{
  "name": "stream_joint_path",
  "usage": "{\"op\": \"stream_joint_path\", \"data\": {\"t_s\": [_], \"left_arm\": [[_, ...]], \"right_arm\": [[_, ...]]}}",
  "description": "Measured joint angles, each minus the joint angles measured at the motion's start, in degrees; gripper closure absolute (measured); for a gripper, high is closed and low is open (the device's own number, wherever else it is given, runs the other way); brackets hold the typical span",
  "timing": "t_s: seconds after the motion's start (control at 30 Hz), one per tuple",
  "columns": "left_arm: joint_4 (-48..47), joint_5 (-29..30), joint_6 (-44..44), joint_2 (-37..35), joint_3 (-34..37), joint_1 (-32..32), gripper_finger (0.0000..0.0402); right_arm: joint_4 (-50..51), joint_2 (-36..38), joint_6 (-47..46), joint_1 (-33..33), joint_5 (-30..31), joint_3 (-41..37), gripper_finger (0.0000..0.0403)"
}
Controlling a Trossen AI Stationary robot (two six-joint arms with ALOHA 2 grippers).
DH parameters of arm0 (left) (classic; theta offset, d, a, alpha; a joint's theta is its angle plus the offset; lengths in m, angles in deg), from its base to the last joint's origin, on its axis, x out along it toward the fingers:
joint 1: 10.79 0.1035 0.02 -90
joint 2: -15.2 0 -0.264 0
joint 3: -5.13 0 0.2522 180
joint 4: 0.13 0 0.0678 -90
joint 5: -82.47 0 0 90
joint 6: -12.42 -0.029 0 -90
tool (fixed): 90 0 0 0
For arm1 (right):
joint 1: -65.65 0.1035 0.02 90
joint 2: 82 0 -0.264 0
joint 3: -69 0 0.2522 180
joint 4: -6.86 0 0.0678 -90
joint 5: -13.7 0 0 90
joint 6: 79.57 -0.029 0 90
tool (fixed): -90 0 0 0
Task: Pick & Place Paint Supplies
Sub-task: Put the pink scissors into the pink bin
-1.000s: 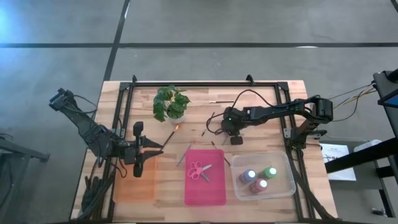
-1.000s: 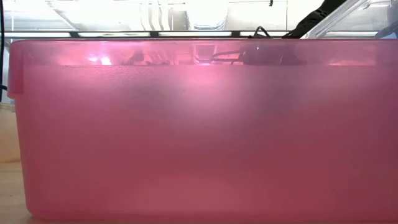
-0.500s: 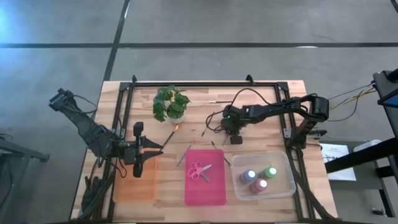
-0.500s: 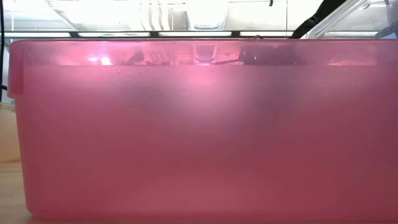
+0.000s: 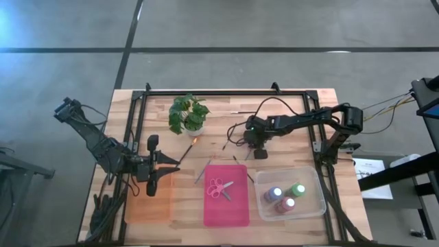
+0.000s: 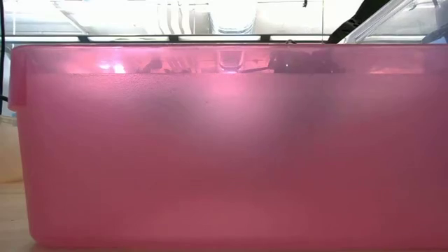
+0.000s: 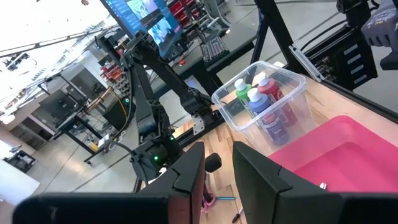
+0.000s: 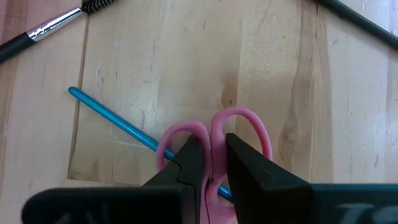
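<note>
Pink-handled scissors [image 8: 214,127] lie flat on the wooden table, across a thin blue stick [image 8: 109,112]. My right gripper [image 8: 214,155] is down on them, shut on their handles; in the high view my right gripper [image 5: 256,147] hides them. A second pair of scissors [image 5: 220,188] lies in the pink tray [image 5: 233,213]. Green [image 5: 297,189], blue-and-white [image 5: 274,194] and pink-red [image 5: 287,204] bottles stand in the clear bin [image 5: 314,206]. Brushes [image 5: 188,147] lie scattered on the table. My left gripper [image 5: 171,162] hovers open over the orange tray [image 5: 145,206], holding nothing. My right gripper pinches the scissors where the two pink handle loops meet [image 8: 214,134]. One fingertip [image 8: 194,149] stands in each loop, with the loops' inner sides between them. The fingers come steeply from above. The scissors lie flat on the table.
A potted plant [image 5: 188,114] stands at the far left-centre. A brush [image 8: 56,25] and a dark handle [image 8: 354,18] lie close to the scissors. A black frame [image 5: 226,92] runs along the table's far edge. The pink tray's wall [image 6: 224,154] fills the low view.
My right gripper has sunk a little toward the table at the scissors, then kept still. Nothing else has moved.
</note>
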Motion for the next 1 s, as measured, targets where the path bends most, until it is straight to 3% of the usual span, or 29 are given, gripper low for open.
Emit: {"op": "stream_joint_path", "data": {"t_s": [0.27,0.67,1.0], "left_arm": [[0.0,-0.1,0.2,0.0,0.0,0.0,0.0311],[0.2,-1.5,0.5,0.0,0.0,0.0,0.0311],[0.6,-1.5,2.0,0.0,0.0,0.0,0.0311]], "right_arm": [[1.7,3.6,0.1,0.2,1.8,-0.3,0.0363],[4.4,16.1,-5.3,4.1,3.3,-0.3,0.0363],[-9.5,24.7,-9.5,11.7,3.1,-0.2,0.0363]]}}
